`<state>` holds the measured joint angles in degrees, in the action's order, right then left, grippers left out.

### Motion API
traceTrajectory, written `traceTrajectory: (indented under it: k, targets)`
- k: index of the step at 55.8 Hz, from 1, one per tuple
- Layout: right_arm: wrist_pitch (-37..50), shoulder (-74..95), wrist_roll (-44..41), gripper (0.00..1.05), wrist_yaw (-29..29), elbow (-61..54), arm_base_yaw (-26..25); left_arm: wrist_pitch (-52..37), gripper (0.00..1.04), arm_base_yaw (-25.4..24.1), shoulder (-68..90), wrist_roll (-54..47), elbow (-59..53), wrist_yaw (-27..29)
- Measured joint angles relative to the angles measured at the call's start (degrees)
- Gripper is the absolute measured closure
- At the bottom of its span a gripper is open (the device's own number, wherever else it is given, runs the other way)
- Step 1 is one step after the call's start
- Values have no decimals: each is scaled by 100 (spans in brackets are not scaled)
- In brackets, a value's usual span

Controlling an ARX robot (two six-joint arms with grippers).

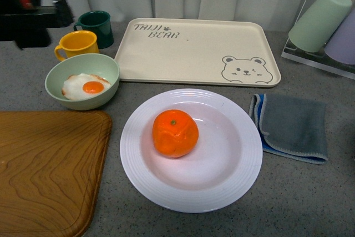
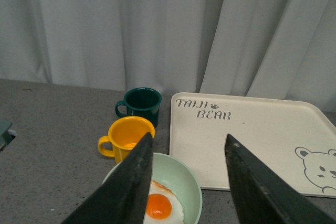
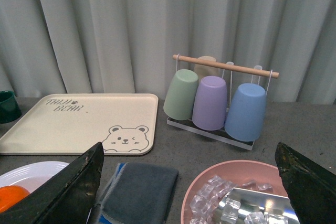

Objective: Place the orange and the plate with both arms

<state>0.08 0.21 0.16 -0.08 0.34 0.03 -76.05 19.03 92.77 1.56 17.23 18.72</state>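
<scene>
Two sets of jaws, both spread open and empty. So the left gripper [image 2: 187,137] hovers by the green bowl [image 1: 108,70], and the orange [image 1: 175,132], sitting on the plate [image 1: 236,178] mid-counter [image 1: 310,203], lies off to its right; the right gripper [image 3: 189,148] has it to its left.

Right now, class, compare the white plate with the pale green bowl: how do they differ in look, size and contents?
The plate is white with a ribbed rim; the bowl is plain pale green. The plate is much wider and shallower; the bowl is narrower and deeper. The plate holds an orange; the bowl holds a fried egg. Both are round, upright and rest on the grey table.
</scene>
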Motion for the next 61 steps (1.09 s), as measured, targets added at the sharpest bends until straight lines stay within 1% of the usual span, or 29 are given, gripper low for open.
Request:
traceTrajectory:
  k: [7, 8, 10, 19, 26, 35, 43, 45, 46, 50, 61]
  targets:
    - [0, 0, 0, 9, -2, 0, 0, 227, 93, -319, -577, -52, -527, -339]
    - [0, 0, 0, 9, -4, 0, 0, 238, 93, -334, -603, -55, -546, -348]
    - [0, 0, 0, 9, 0, 0, 0, 332, 101, -437, -815, -61, -673, -417]
    - [0, 0, 0, 9, -2, 0, 0, 791, 101, -739, -1720, -103, -1071, -776]
    - [0, 0, 0, 9, 0, 0, 0, 1762, 101, -975, -2715, -109, -1187, -968]
    - [0, 0, 0, 9, -2, 0, 0, 2439, 101, -1215, -3724, -109, -1412, -1202]
    - [0, 0, 0, 9, -2, 0, 0, 2927, 101, -1349, -4321, -111, -1534, -1340]
    - [0, 0, 0, 9, -2, 0, 0, 3091, 101, -1508, -4524, -109, -1565, -1547]
    - [0, 0, 0, 9, -2, 0, 0, 3169, 101, -1615, -4623, -114, -1580, -1735]
    - [0, 0, 0, 9, -2, 0, 0, 3517, 101, -1862, -5021, -114, -1606, -1812]
    - [0, 0, 0, 9, -2, 0, 0, 4472, 101, -1888, -6094, -114, -1611, -1869]
